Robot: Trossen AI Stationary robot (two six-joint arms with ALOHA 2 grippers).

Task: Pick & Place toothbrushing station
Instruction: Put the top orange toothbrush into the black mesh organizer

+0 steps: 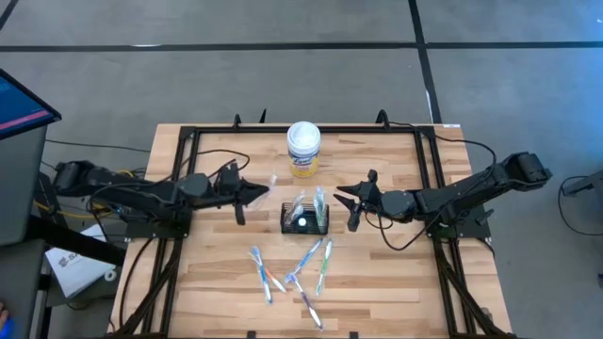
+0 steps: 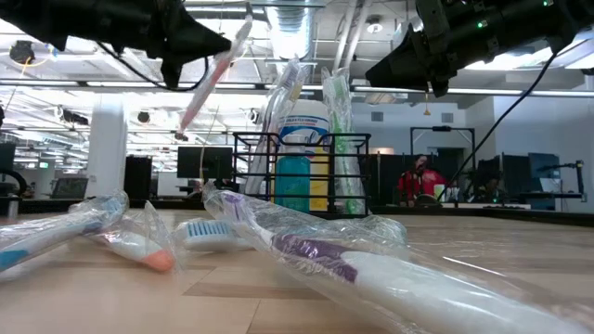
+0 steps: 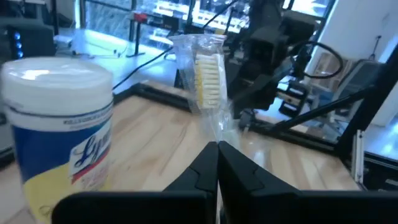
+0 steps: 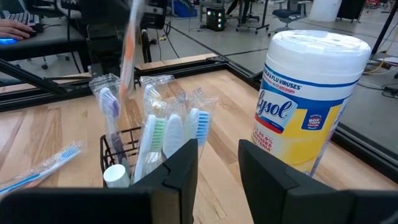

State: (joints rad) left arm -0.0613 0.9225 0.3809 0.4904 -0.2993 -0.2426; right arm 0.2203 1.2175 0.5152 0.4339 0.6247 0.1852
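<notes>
The toothbrushing station [image 1: 304,222] is a small black wire-mesh holder at the table's middle, with several wrapped toothbrushes standing upright in it [image 4: 155,134]. My left gripper [image 1: 264,191] hovers just left of it, shut on a wrapped toothbrush [image 2: 212,82] with a pink handle. My right gripper [image 1: 347,201] hovers just right of the holder, open, with nothing between its fingers [image 4: 186,163]. My left gripper pinches the wrapped toothbrush between its two fingertips on the shaft just below the bristle head [image 3: 219,132]. The fingers come level from the table's left and lie across the brush. The brush is lifted clear and tilted, head [image 3: 208,74] up, pink handle [image 2: 190,116] hanging below.
A white wipes canister with a yellow label [image 1: 303,149] stands just behind the holder. Several wrapped toothbrushes [image 1: 292,268] lie loose on the wood toward the near edge. A black frame [image 1: 193,141] runs around the tabletop.
</notes>
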